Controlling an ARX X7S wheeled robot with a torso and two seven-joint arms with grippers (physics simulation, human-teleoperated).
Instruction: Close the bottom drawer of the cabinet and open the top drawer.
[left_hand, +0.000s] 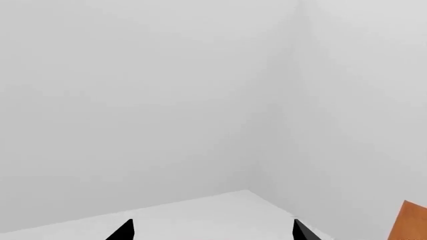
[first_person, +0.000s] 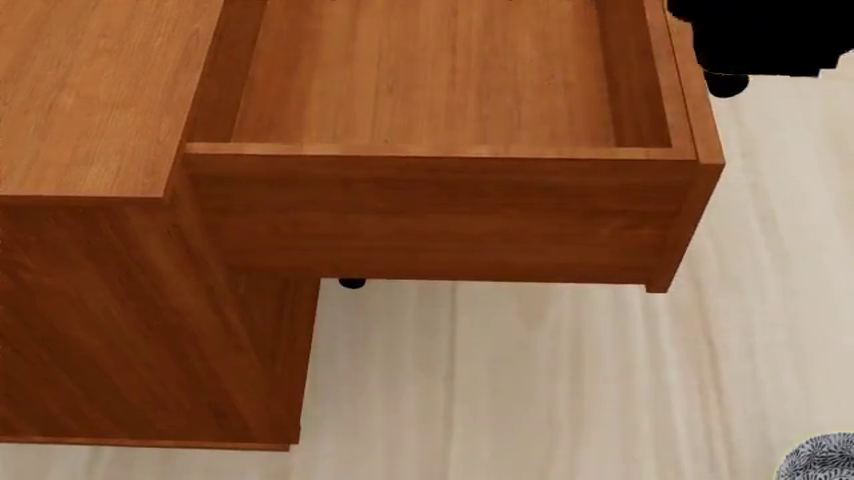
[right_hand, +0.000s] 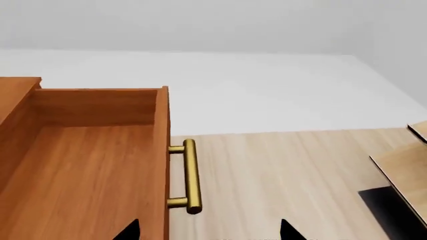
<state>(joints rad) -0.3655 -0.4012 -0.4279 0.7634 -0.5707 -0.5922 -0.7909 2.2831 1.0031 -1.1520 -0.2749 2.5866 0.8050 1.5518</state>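
Top drawer (first_person: 441, 215) pulled out, brass handle (right_hand: 191, 176) along its front

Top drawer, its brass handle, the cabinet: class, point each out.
top drawer (first_person: 427, 75): head view, inside floor.
brass handle (right_hand: 191, 175): right wrist view, bar's middle.
cabinet (first_person: 94, 90): head view, top panel.

the left end effector (left_hand: 210, 231) shows only two black fingertips (left_hand: 122, 231), set wide apart with nothing between them. the right end effector (right_hand: 208, 231) is spread wide too, and a black arm part (first_person: 761, 35) sits at 1 o'clock in the head view.
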